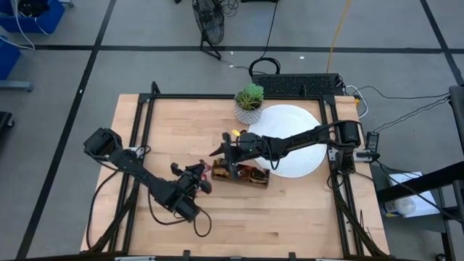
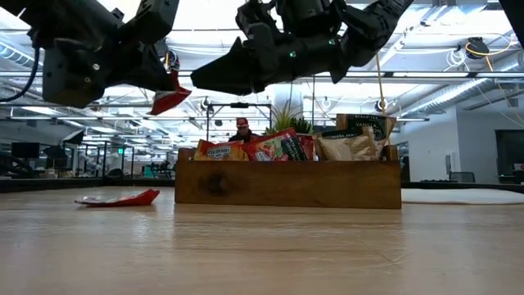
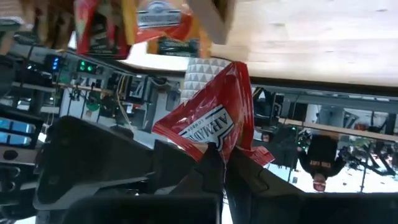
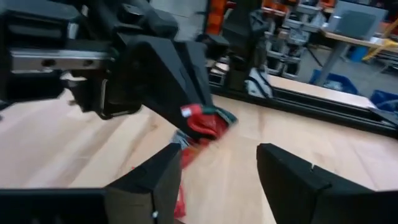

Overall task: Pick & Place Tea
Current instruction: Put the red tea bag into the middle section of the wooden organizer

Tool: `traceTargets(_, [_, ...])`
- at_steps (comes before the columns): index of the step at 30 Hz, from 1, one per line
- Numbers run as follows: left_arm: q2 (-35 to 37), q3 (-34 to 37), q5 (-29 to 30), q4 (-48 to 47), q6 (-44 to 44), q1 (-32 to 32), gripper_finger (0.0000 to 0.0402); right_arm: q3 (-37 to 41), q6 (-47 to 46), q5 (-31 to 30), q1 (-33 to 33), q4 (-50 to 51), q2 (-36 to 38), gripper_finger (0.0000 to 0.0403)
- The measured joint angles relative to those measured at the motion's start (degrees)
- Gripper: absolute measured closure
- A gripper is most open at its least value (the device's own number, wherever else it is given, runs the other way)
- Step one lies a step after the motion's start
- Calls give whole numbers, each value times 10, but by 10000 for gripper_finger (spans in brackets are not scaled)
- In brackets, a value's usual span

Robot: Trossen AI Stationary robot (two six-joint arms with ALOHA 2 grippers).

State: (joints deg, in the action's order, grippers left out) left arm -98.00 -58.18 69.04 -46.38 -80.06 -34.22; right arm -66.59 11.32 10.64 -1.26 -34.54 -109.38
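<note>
**Tea sachets at the wooden tray**

Left claw (image 1: 204,176), raised above the desk (image 1: 290,210), pinches a red sachet (image 3: 214,118) between closed fingers. Another red sachet (image 2: 121,198) lies flat on the desk beside the tray (image 2: 286,182). Right claw (image 1: 224,148) hovers half open and empty over the sachet-filled tray.

1. Left arm reaches from the table's left side toward the centre; wrist raised above the tabletop.
2. Left gripper (image 1: 205,176) hangs in the air, fingers (image 3: 214,171) pressed together on a red tea sachet (image 3: 211,118).
3. Right arm stretches from the right side across toward the centre, forearm roughly level.
4. Right gripper (image 1: 221,150) hovers above the table, fingers (image 4: 292,177) parted, nothing between them.
</note>
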Motion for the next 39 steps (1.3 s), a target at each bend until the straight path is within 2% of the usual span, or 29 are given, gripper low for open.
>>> traceTargets(7, [0, 0, -18, 58, -54, 5, 395, 0, -31, 88, -7, 0, 0, 223])
traceTargets(14, [0, -1, -20, 82, -97, 4, 397, 0, -24, 92, -5, 56, 0, 228])
traceTargets(19, [0, -1, -17, 88, -91, 3, 398, 0, -34, 95, -6, 109, 3, 225])
traceTargets(23, [0, -1, -16, 90, -63, 4, 398, 0, -55, 150, -13, 122, 3, 226])
traceTargets(26, [5, -1, -15, 92, -15, 3, 398, 0, -60, 198, -14, 91, 3, 229])
traceTargets(31, [5, -1, -18, 115, -88, 1, 399, -1, -77, 182, -19, 21, 2, 231])
traceTargets(39, [5, -3, -58, 195, -163, 6, 399, -1, -118, 182, -34, 39, -4, 232])
